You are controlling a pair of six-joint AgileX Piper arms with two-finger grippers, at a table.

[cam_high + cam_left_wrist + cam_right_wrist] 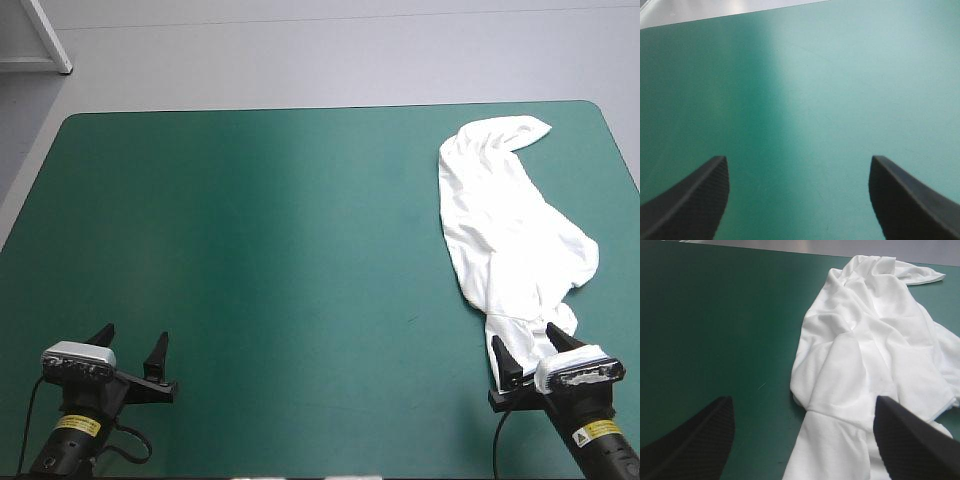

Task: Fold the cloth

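The T-shirt (pixel 505 230) lies crumpled in a long white strip on the right side of the table's teal-green cover (pixel 250 250). It runs from near the far right corner, where one end tapers toward the right edge, down to the near right. Its near end lies below the black fingers of the right gripper (pixel 524 340). In the right wrist view the T-shirt (pixel 865 355) spreads ahead of that gripper (pixel 802 400). A band of cloth lies beyond and below the two fingers, nearer the right finger (pixel 900 435) and partly hidden behind it. These fingers stand wide apart and clamp nothing.

The left gripper (pixel 135 333) sits at the near left, well apart from the T-shirt. Its fingers are also spread wide over bare cover (pixel 800 90), with nothing between them (pixel 798 159).
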